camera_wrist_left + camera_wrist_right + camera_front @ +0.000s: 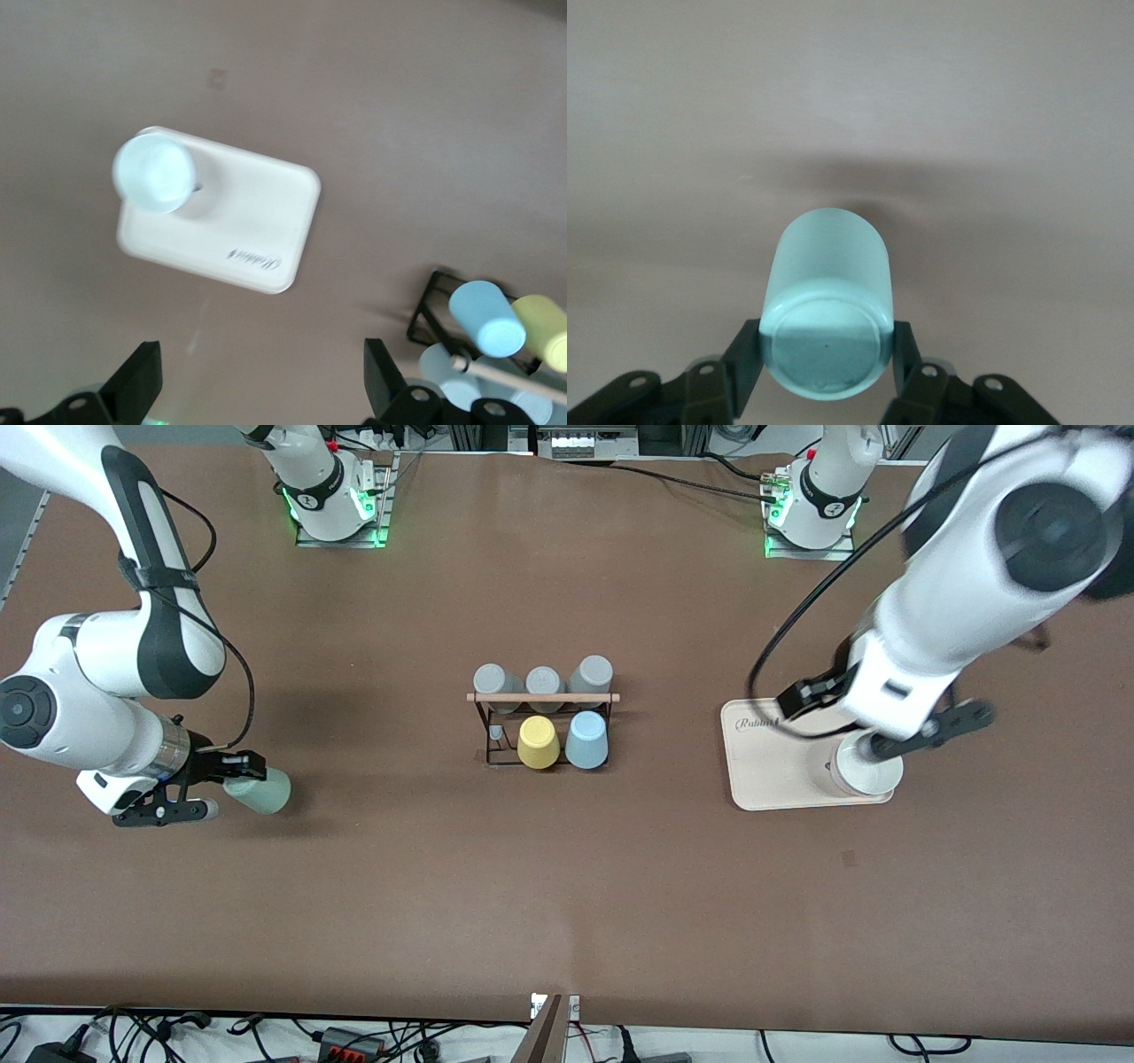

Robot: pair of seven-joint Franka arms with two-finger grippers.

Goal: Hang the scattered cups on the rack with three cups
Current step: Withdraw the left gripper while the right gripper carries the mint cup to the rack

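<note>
My right gripper [221, 786] is shut on the pale mint-green cup [263, 790], holding it upside down by the base end, low over the table at the right arm's end. In the right wrist view the cup [827, 301] sits between the fingers [744, 359]. The black wire rack [542, 731] with its wooden top bar stands mid-table. On it hang the light blue cup [586, 740], a yellow cup [538, 742] and three grey cups [542, 682]. My left gripper [261, 381] is open and empty, up over the cream tray [771, 771].
A pale whitish cup [864, 772] stands upright on the cream tray, also seen in the left wrist view [155, 173] on the tray [257, 221]. The rack [434, 305] shows at that view's edge. The arm bases stand along the table's back edge.
</note>
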